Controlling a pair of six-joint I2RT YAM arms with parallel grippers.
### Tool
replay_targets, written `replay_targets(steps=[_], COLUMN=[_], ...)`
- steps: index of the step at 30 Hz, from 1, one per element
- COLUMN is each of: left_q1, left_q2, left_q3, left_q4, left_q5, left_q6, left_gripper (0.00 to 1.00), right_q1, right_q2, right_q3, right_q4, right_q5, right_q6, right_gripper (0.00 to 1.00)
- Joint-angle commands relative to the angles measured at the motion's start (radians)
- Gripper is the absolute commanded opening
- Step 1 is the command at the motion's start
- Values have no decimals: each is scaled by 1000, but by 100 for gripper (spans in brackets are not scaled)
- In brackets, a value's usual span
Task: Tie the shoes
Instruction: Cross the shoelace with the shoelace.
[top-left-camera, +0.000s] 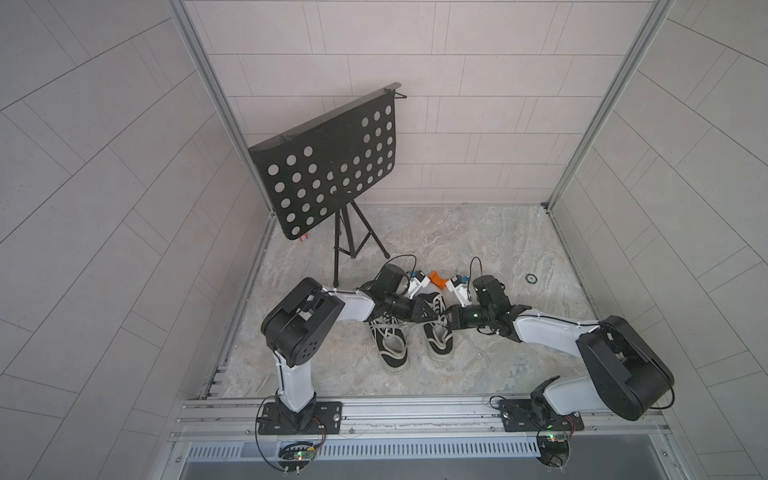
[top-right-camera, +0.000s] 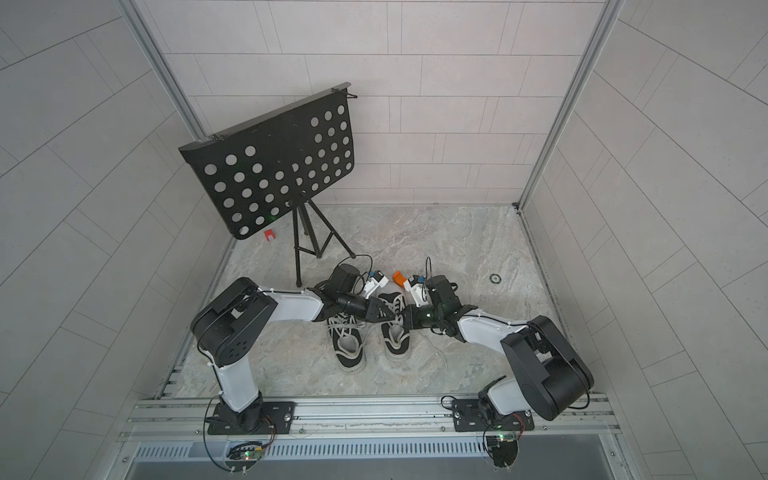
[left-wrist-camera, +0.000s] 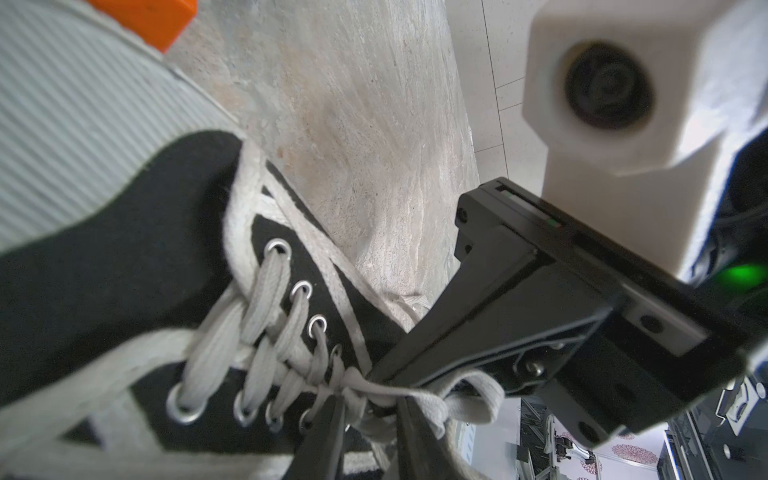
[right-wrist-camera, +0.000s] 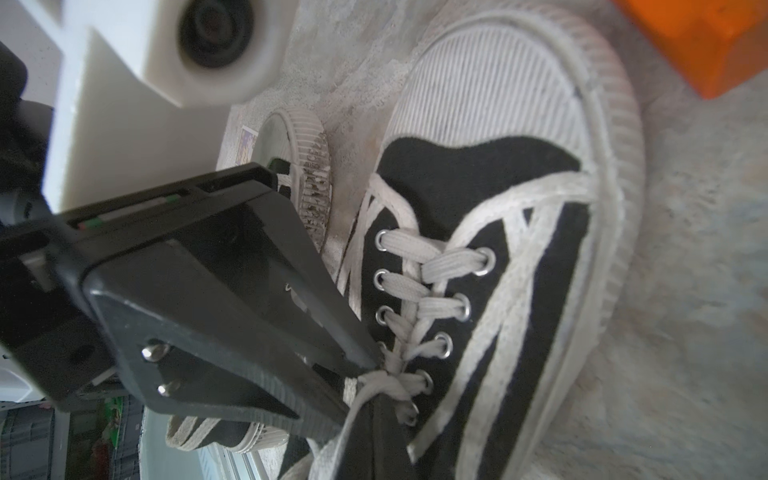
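Observation:
Two black canvas shoes stand side by side on the stone floor, the left shoe (top-left-camera: 390, 349) (top-right-camera: 347, 345) and the right shoe (top-left-camera: 438, 345) (top-right-camera: 397, 340). Both grippers meet over the right shoe's (left-wrist-camera: 124, 249) (right-wrist-camera: 519, 249) whitish laces (left-wrist-camera: 266, 316). My left gripper (left-wrist-camera: 370, 405) (top-left-camera: 432, 313) has its jaws a little apart at the knot. Lace strands lie in the gap, and a loop (left-wrist-camera: 478, 390) drapes past one finger. My right gripper (right-wrist-camera: 384, 399) (top-left-camera: 451, 318) is shut with its tips against the same knot. A lace strand (right-wrist-camera: 353, 419) runs along its outer side.
A black perforated music stand (top-left-camera: 328, 166) on tripod legs (top-left-camera: 345, 245) rises at the back left. An orange block (top-left-camera: 437, 279) lies just beyond the shoes' toes. A small red item (top-left-camera: 304, 238) lies under the stand, and a floor drain (top-left-camera: 531, 278) is to the right. Tiled walls enclose three sides.

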Motion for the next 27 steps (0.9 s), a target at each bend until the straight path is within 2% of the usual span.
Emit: replay_targets(steps=[1,7,11,17,21,23,27], left_q1=[-19,-10,0,16,18,17,18], left_q2=[23,-17,-47,-89,-93,-93,-93], left_q3=[-10,-31,-55,-90,-90,-90,-95], left_q4=[23,13,27,64,69,72,86], left_q5=[28,-12,-56,-92,-92,-92,-92], left_q6=[-4,8,-4,-27,-32,-36,-45], left_gripper=[20,1,0,0,0,0,0], right_q1=[5,-9,-39,-91,-85,-70,-32], right_q2=[7,-28,-84,-217,-286,-305,-299], right_q3=[3,-5,-20,-61,-73,-74,-62], right_q4=[18,-16,-72,-161,-165,-159,-140], right_q5=[-11,33,58,100,63,43,40], right_q6=[5,-4,-21,-20,14,29,42], right_gripper=[0,0,1,23,39,44,47])
